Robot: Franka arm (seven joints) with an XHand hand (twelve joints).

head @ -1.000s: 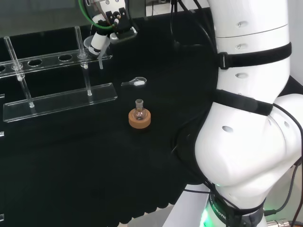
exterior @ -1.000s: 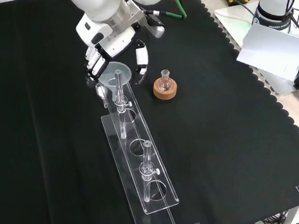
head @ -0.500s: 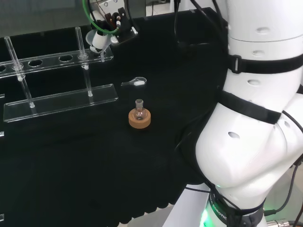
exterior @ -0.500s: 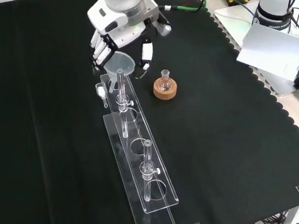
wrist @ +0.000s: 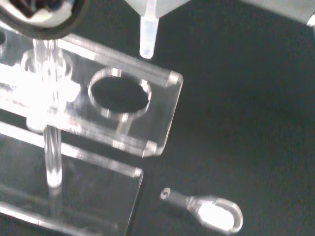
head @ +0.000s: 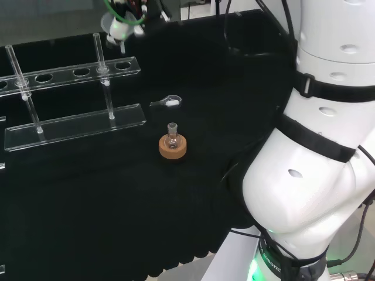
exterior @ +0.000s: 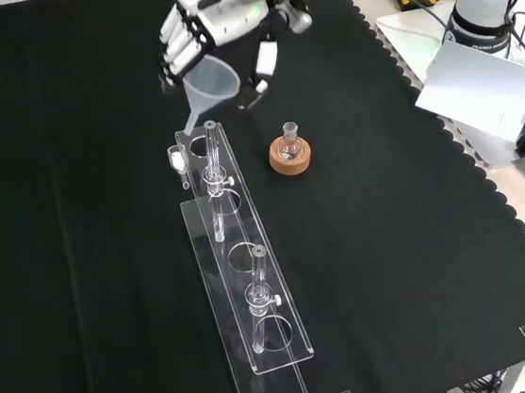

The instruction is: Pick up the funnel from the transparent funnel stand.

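The clear funnel (exterior: pixel 209 79) hangs in the air above the far end of the transparent stand (exterior: pixel 276 388), held in my hand (exterior: pixel 220 4), whose fingers and thumb curl round its cone. In the wrist view the funnel's stem (wrist: pixel 147 35) ends just above the stand's last round hole (wrist: pixel 119 93), clear of it. From the head view the hand (head: pixel 130 8) is at the top edge with the funnel (head: pixel 115 28) below it, above the stand's upper plate (head: pixel 58 76).
A small round flask on a cork ring (exterior: pixel 289 154) stands right of the stand's far end in the front view. A small clear spoon-like piece (wrist: pixel 212 214) lies on the cloth beside the stand. Two upright rods (exterior: pixel 257 281) rise from the stand.
The hand has risen with the funnel, drawing its stem up out of the stand's end hole. Stand, flask and spoon-like piece have not moved.
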